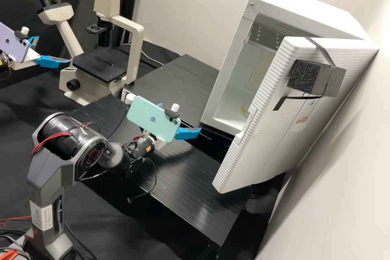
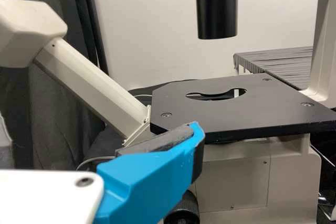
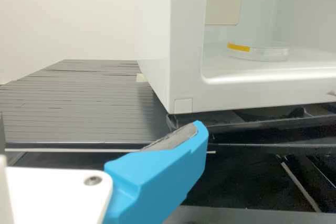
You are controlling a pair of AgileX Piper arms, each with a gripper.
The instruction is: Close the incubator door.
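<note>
Jaws gape wide on both sides, empty; the white left gripper with bright blue fingers (image 1: 54,49) hangs at far left, near a cream microscope with a black stage (image 1: 99,65); its white and blue right counterpart, the right gripper (image 1: 181,118), hangs left of the ribbed white incubator door (image 1: 266,146), apart from it, near the white incubator body's (image 1: 223,77) lower front corner. That door stands swung out at right, dark grey foam strapped on; a clear round dish with yellow tape (image 3: 270,53) sits inside the body.
</note>
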